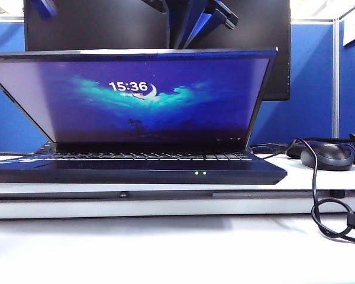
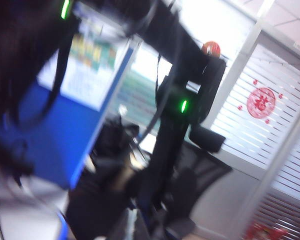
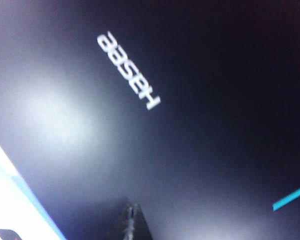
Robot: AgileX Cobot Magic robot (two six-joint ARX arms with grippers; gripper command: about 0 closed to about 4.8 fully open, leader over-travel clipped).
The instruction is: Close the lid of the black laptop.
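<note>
Exterior view: the black laptop (image 1: 136,168) sits mid-table, its lid (image 1: 136,97) tilted forward over the keys, screen lit, a black arm (image 1: 192,21) above its top edge at twelve o'clock, a mouse (image 1: 326,157) at three o'clock. Left wrist view: blurred room with a black arm across it, the left gripper's closed fingertips at the bottom edge. Right wrist view: the right gripper (image 3: 133,225) hovers close over the lid's logo face (image 3: 140,100); its fingers are together.

Exterior camera: low, at desk level, facing the black laptop (image 1: 136,160) front-on, near. Right wrist camera: very close on the lid (image 3: 155,125) outer face. Left wrist camera: blurred, aimed off across the room.
</note>
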